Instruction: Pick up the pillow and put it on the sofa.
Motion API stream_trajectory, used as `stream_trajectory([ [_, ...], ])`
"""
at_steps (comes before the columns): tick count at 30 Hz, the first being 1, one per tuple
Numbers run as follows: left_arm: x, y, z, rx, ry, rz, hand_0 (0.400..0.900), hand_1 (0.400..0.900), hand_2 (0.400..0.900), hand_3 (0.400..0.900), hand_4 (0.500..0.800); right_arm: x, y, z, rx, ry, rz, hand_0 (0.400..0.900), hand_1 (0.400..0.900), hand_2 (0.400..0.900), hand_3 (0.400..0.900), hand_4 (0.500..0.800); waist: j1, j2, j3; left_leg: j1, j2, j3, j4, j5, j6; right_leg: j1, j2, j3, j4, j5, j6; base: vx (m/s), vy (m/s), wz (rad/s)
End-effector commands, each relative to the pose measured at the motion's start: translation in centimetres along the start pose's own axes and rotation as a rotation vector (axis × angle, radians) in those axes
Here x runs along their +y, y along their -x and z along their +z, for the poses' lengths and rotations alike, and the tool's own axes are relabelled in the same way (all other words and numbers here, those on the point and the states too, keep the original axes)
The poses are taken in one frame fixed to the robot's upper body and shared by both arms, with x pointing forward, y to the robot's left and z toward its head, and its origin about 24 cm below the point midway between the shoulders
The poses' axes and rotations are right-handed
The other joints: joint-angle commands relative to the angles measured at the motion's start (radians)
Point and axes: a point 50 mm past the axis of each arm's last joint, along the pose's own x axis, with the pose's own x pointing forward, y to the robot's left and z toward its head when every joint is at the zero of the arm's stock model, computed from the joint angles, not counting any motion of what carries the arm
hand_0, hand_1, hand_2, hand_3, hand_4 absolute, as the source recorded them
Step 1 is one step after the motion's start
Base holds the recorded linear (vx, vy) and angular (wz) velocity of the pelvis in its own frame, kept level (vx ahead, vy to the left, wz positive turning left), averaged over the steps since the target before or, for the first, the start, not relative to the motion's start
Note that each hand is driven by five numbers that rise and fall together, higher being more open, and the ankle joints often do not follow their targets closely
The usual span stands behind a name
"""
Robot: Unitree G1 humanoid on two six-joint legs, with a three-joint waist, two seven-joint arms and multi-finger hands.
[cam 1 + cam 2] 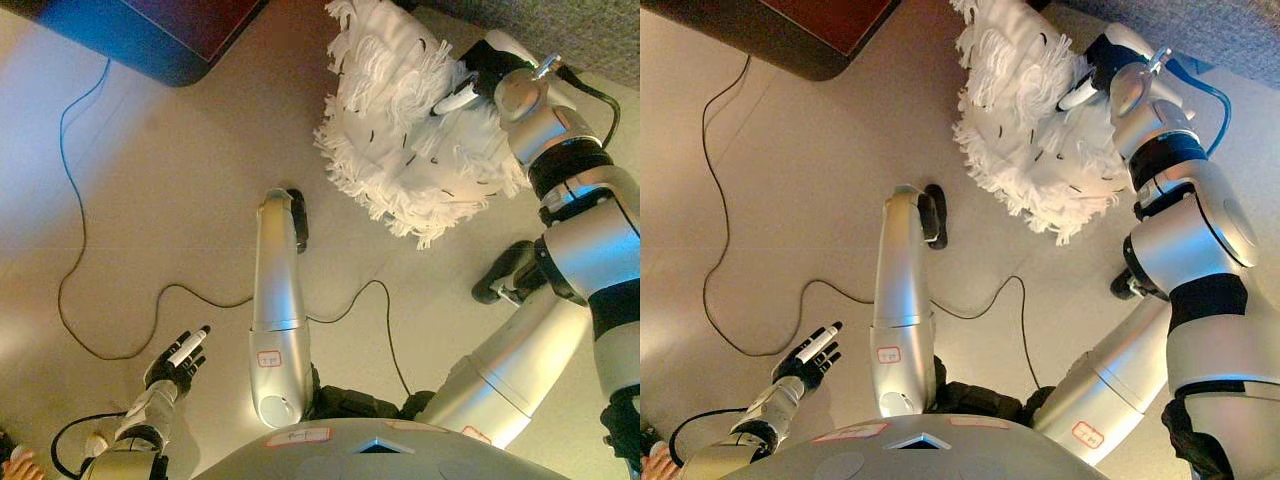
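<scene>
A white shaggy pillow (400, 120) with long fringe hangs at the upper right, above the beige floor. My right hand (470, 85) is at its right side, with fingers curled into the fringe and holding it. It shows in the right eye view too (1090, 75). A grey textured surface, apparently the sofa (560, 25), runs along the top right corner just behind the pillow. My left hand (178, 360) is low at the lower left, fingers straight, empty, far from the pillow.
A dark piece of furniture with a reddish top and rounded corner (160, 35) stands at the upper left. A thin cable (75, 250) trails across the floor on the left.
</scene>
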Motion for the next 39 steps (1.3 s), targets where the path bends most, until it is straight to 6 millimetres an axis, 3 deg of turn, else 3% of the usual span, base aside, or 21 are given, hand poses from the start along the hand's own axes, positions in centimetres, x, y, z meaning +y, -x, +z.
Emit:
stream_trajectory([
  [1, 4.8, 1.4, 1.9, -0.058, -0.062, 0.138, 0.9, 0.9, 0.9, 0.9, 0.8, -1.7, 0.3, 1.8, -0.121, -0.056, -0.06, 0.4, 0.4, 0.4, 0.4, 0.5, 0.041, 0.01, 0.1, 0.19, 0.067, -0.001, -0.113, -0.031, 0.051, 0.095, -0.036, 0.043, -0.113, -0.006, -0.017, 0.02, -0.044, -0.05],
  [6, 4.6, 1.4, 1.9, -0.059, -0.085, 0.14, 0.9, 0.9, 0.9, 0.9, 0.8, -1.6, 0.5, 2.2, -0.167, -0.065, -0.076, 0.4, 0.4, 0.4, 0.4, 0.5, 0.042, -0.007, 0.1, 0.36, 0.087, 0.049, -0.268, 0.014, 0.047, 0.27, -0.045, -0.035, -0.262, 0.047, 0.001, 0.02, -0.051, -0.05],
  [11, 3.7, 0.9, 3.2, -0.08, -0.117, 0.14, 0.9, 0.9, 0.9, 0.9, 0.8, -0.3, 0.6, 2.6, -0.216, -0.072, -0.059, 0.4, 0.4, 0.4, 0.4, 0.5, 0.036, -0.028, 0.099, 0.577, 0.11, 0.099, -0.464, 0.065, 0.055, 0.489, -0.034, -0.098, -0.43, 0.105, 0.017, 0.05, -0.058, -0.07],
  [19, 1.9, 0.4, 4.8, -0.075, -0.225, 0.126, 0.9, 0.9, 0.9, 0.9, 0.8, 2.0, 1.0, 0.3, -0.203, -0.107, 0.039, 0.4, 0.4, 0.4, 0.4, 0.5, 0.035, -0.084, 0.022, 0.89, 0.135, 0.138, -0.753, 0.201, 0.058, 0.833, -0.027, -0.196, -0.721, 0.21, 0.017, 0.14, -0.061, -0.02],
  [23, 1.4, 0.2, 5.1, -0.054, -0.265, 0.133, 0.9, 0.9, 0.9, 0.9, 0.8, 3.4, 1.2, -0.7, -0.192, -0.125, 0.089, 0.4, 0.4, 0.4, 0.4, 0.5, 0.031, -0.11, -0.017, 1.018, 0.142, 0.17, -0.835, 0.231, 0.058, 0.977, -0.026, -0.259, -0.81, 0.231, 0.02, 0.16, -0.033, -0.02],
  [31, -1.5, -0.6, 4.2, 0.033, -0.369, 0.186, 0.9, 0.9, 0.9, 0.9, 0.8, 6.2, 2.0, -1.7, -0.212, -0.192, 0.25, 0.4, 0.4, 0.4, 0.4, 0.5, 0.023, -0.178, -0.117, 1.235, 0.172, 0.247, -0.993, 0.256, 0.042, 1.254, 0.025, -0.369, -1.026, 0.272, 0.03, 0.21, -0.11, 0.0],
  [34, -2.1, -0.8, 3.9, 0.054, -0.418, 0.203, 0.9, 0.9, 0.9, 0.9, 0.8, 7.6, 2.9, -1.4, -0.266, -0.187, 0.297, 0.4, 0.4, 0.4, 0.4, 0.5, -0.004, -0.205, -0.154, 1.301, 0.163, 0.29, -1.062, 0.271, 0.045, 1.333, 0.061, -0.393, -1.118, 0.292, 0.032, 0.14, -0.135, -0.09],
  [39, -3.2, -1.2, 5.1, 0.033, -0.501, 0.201, 0.9, 0.9, 0.9, 0.9, 0.8, 7.5, 4.4, -0.9, -0.375, -0.148, 0.331, 0.4, 0.4, 0.4, 0.4, 0.5, -0.062, -0.23, -0.209, 1.396, 0.152, 0.349, -1.201, 0.32, 0.05, 1.399, 0.14, -0.396, -1.164, 0.267, 0.029, 0.06, -0.158, -0.07],
])
